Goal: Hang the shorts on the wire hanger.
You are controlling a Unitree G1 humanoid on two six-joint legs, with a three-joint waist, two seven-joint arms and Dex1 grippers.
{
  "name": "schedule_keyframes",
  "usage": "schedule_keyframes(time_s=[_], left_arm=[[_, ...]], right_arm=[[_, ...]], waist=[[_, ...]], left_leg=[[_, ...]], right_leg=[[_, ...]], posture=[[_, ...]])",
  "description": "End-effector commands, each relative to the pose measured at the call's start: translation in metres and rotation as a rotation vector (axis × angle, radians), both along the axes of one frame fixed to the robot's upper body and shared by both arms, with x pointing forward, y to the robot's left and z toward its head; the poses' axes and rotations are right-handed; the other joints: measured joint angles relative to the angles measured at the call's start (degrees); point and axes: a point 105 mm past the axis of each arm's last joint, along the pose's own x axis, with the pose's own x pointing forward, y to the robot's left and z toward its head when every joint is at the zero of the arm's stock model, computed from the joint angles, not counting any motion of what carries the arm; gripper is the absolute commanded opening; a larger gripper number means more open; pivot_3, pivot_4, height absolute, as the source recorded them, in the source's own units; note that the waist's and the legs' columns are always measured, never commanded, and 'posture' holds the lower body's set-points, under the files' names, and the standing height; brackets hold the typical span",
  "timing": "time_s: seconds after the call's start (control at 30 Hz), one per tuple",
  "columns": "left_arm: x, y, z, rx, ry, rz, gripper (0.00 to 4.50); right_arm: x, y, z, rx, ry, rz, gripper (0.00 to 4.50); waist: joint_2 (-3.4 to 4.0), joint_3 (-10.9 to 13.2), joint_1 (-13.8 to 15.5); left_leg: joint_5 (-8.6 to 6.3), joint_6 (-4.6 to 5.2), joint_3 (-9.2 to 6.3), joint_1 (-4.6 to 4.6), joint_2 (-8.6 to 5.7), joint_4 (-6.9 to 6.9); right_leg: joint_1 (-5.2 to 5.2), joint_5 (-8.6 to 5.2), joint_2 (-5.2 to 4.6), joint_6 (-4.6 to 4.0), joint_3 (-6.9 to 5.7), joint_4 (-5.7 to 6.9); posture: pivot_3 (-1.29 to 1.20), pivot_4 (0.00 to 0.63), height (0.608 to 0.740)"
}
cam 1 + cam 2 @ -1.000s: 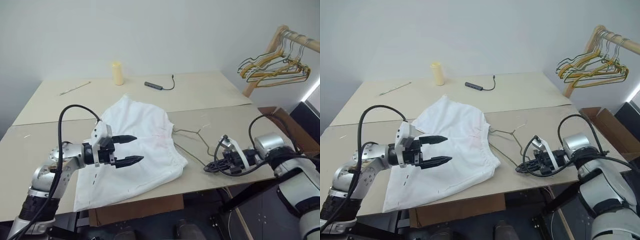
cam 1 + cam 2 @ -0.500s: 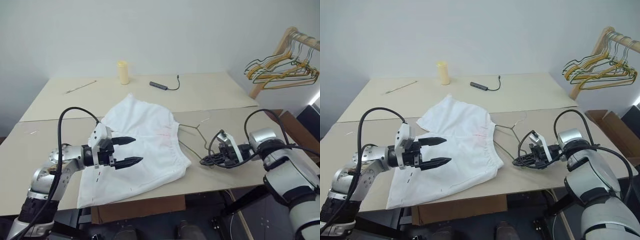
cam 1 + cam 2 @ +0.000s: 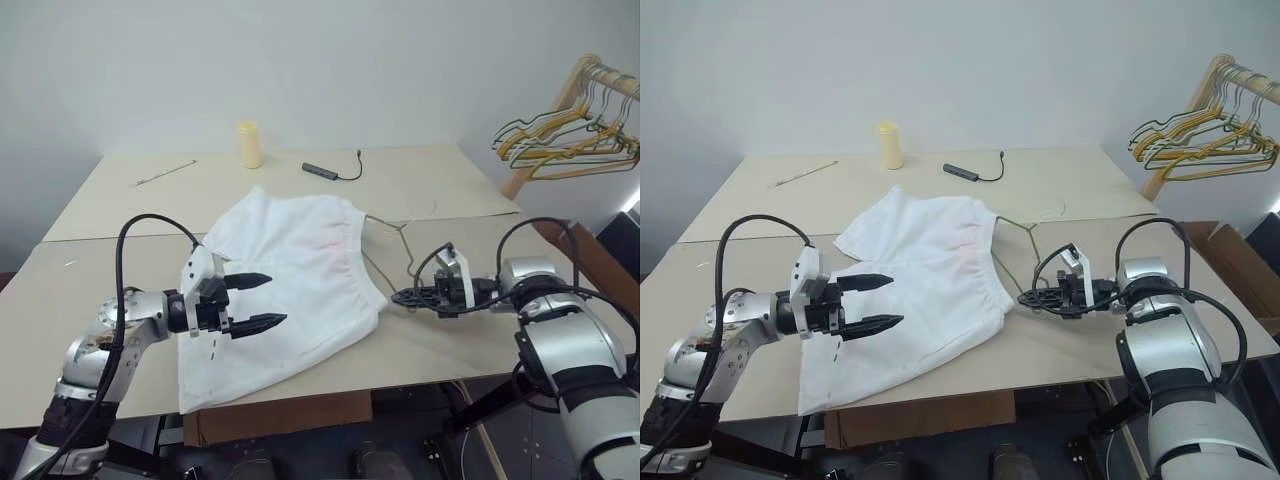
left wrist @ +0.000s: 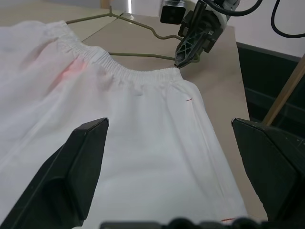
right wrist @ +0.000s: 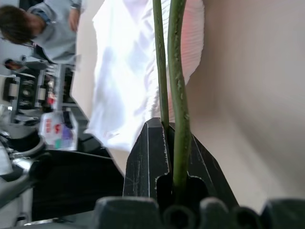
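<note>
Shorts: you have the shorts (image 3: 285,275) spread flat on the counter (image 3: 440,195), in the centre of the head view, with the gathered waistband toward the right side of the frame and a faint pink tint near it.
Wire hanger: the wire hanger (image 3: 385,245) lies just right of centre, its thin wire running along the waistband edge; whether any of it sits under the cloth you cannot tell.
Right end effector: your right end effector (image 3: 1025,298) sits low over the counter at centre right, pointing toward the picture's left, its black fingers together and clamped on the hanger's wire; the right wrist view shows the wire (image 5: 177,95) running out from between the fingers, and the tips are right at the corner of the waistband.
Left end effector: your left end effector (image 3: 262,300) hovers over the lower left part of the shorts, fingers (image 4: 62,176) spread wide apart, nothing between them; whether it touches the cloth you cannot tell.
Far counter: a pale yellow cylinder (image 3: 248,144) stands at upper centre; a dark adapter with a cable (image 3: 322,171) lies to its right, a thin stick (image 3: 166,173) to its left.
Rack: a wooden rail (image 3: 600,75) at the upper right carries several coloured hangers (image 3: 560,145).
Person: a person in a grey top (image 5: 45,24) shows in the right wrist view.
</note>
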Motion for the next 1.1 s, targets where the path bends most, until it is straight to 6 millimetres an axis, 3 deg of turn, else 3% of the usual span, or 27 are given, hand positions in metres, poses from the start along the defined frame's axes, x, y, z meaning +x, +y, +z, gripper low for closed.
schedule_keyframes(time_s=[0.03,0.2,0.47,0.73,0.83,0.93,1.1], left_arm=[[0.001,-0.004,0.011,-0.003,-0.065,-0.020,4.47],[0.008,-0.003,0.021,-0.002,-0.110,-0.018,4.47],[0.027,0.013,0.086,-0.010,-0.320,-0.017,4.47],[0.047,0.035,0.140,0.063,-0.467,-0.007,4.47],[0.060,0.048,0.143,0.145,-0.476,0.012,4.47],[0.077,0.063,0.135,0.234,-0.446,0.038,4.47],[0.079,0.065,0.119,0.326,-0.352,-0.104,4.47]], right_arm=[[0.014,0.003,0.013,-0.068,-0.233,0.071,0.00],[0.024,0.010,0.032,-0.104,-0.459,0.103,0.00],[0.020,0.027,0.055,-0.341,-0.811,0.292,0.00],[0.017,0.054,0.063,-0.430,-0.934,0.391,0.00],[0.014,0.062,0.063,-0.457,-0.963,0.443,0.00],[0.010,0.071,0.064,-0.477,-1.002,0.504,0.00],[0.004,0.087,0.069,-0.480,-1.042,0.577,0.00]], waist=[[0.00,0.0,0.0],[0.05,0.0,-0.1],[0.09,0.1,-0.3],[0.09,0.1,-1.2],[0.09,0.1,-1.3],[0.09,0.1,-1.2],[0.09,0.1,-1.2]], left_leg=[[0.00,0.00,0.00,0.00,0.00,0.00],[0.00,0.00,0.01,0.00,0.00,0.00],[0.00,0.00,0.00,-0.01,0.00,0.00],[0.01,0.00,0.00,-0.01,0.00,0.00],[0.01,0.00,0.01,-0.01,0.00,0.00],[0.01,0.00,0.02,0.00,0.00,0.00],[0.01,0.00,0.02,-0.14,0.01,0.00]], right_leg=[[0.01,0.00,0.00,0.00,-0.01,0.00],[0.01,0.00,0.00,0.00,0.00,0.00],[0.00,-0.01,0.00,0.01,-0.01,-0.02],[0.00,0.00,0.01,0.01,-0.03,-0.01],[0.01,-0.01,0.00,0.02,-0.03,-0.05],[0.00,-0.01,0.00,0.02,-0.03,-0.03],[-0.10,-0.01,0.01,0.02,-0.06,-0.02]], posture=[[-0.01,0.000,0.740],[-0.02,0.000,0.740],[-0.03,0.000,0.740],[-0.01,0.000,0.740],[-0.01,0.000,0.740],[0.00,0.000,0.740],[0.00,0.000,0.740]])
